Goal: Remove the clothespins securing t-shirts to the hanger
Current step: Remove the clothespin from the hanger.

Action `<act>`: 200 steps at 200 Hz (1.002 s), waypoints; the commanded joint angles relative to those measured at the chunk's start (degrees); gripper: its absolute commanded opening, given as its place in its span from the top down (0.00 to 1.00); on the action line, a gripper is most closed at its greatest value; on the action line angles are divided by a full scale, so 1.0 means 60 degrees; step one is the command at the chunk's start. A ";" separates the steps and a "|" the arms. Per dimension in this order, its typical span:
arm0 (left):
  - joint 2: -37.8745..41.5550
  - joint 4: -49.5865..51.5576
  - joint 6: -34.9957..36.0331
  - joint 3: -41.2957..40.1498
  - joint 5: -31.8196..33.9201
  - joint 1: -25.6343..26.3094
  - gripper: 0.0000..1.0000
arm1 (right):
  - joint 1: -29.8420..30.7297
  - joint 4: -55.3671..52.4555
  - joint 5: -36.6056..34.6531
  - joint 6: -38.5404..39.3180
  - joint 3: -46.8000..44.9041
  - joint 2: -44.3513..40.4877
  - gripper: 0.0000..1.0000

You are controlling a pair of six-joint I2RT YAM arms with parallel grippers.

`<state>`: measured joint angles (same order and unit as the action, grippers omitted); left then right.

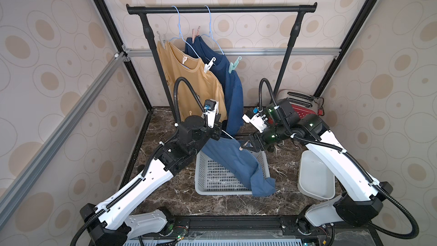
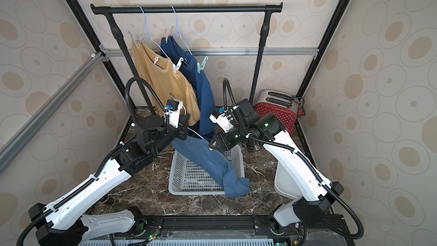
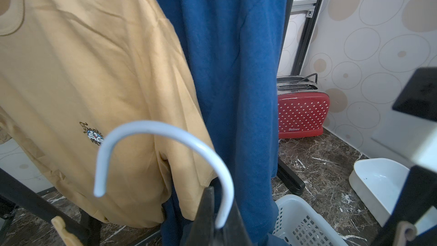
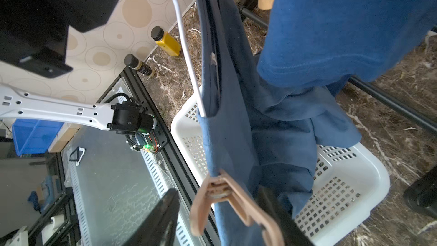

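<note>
Where the top views hide both grips, wrist views supply them: left gripper (image 3: 220, 216) clamped on white hanger (image 3: 151, 125); right gripper (image 4: 218, 194) jaws apart, straddling one orange-pink clothespin (image 4: 221, 185) on the medium-blue shirt (image 1: 231, 159).
Basket (image 1: 212, 181), lower centre: that shirt draped in.
Rail (image 1: 236, 9), upper centre: mustard shirt (image 1: 189, 84), dark-blue shirt (image 1: 233, 86); four pegs plain: grey peg (image 1: 161, 39), pink peg (image 1: 195, 34), white peg (image 1: 209, 63), teal peg (image 1: 234, 63).
Tub (image 1: 314, 178), lower right.

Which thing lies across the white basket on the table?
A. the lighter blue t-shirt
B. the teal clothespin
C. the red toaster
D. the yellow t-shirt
A: the lighter blue t-shirt drapes over the white basket, with its hem hanging past the rim at one corner.
</note>
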<state>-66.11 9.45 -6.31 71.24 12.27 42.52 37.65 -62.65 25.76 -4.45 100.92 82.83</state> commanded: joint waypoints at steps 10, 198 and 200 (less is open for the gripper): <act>0.0090 -0.0404 0.0231 0.0079 0.0033 -0.0069 1.00 | 0.0087 -0.0060 0.0120 0.0222 -0.0103 -0.0163 0.47; 0.0156 -0.0360 0.0210 -0.0140 0.0155 -0.0061 1.00 | 0.0092 0.0806 -0.0520 0.0068 -0.0451 -0.0691 0.85; 0.0161 -0.0360 0.0204 -0.0140 0.0153 -0.0068 1.00 | 0.0100 0.0811 -0.0545 0.0053 -0.0457 -0.0704 0.85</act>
<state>-66.11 9.43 -6.31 70.57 11.94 42.48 37.91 -58.83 24.56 -3.66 98.63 81.21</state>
